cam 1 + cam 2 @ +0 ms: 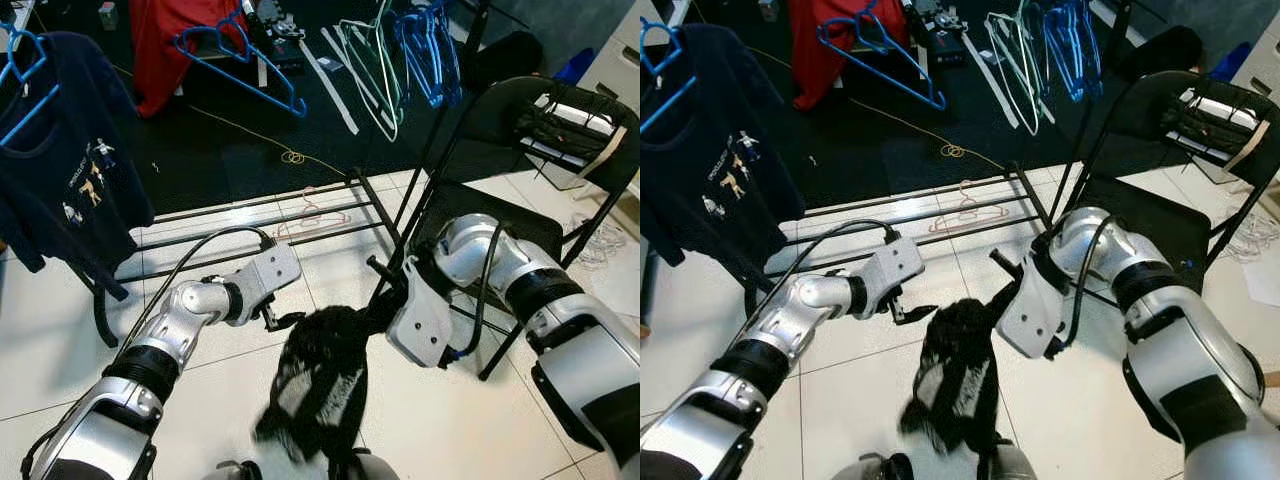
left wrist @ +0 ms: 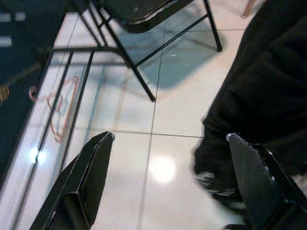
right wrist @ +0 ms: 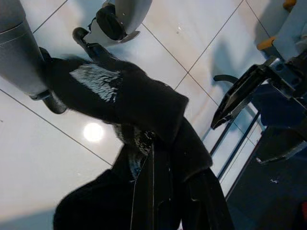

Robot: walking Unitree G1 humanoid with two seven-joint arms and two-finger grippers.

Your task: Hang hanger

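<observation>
Low in the centre of the frame, nearest to view, a black garment (image 1: 318,385) with white patches hangs limp between the two silver arms, above the white tiled floor (image 1: 60,340). The right gripper (image 1: 385,300) is pinched onto its upper edge, just right of centre; the wrist view shows the fingers closed with cloth bunched round them. The left gripper (image 1: 275,318) sits just left of the cloth, its fingers (image 2: 91,167) spread apart with nothing between them, one fingertip almost touching the fabric.

No hanger can be made out inside the garment. Empty hangers crowd the top of the frame: a blue hanger (image 1: 245,55) at upper centre, pale green hangers (image 1: 372,60) to its right. A dark blue T-shirt (image 1: 70,150) hangs at upper left. A black folding chair (image 1: 500,200) stands at right.

The cloth looks light and soft, so it will sag and swing. It is probably best taken at the collar or shoulders, where a hanger would sit.
</observation>
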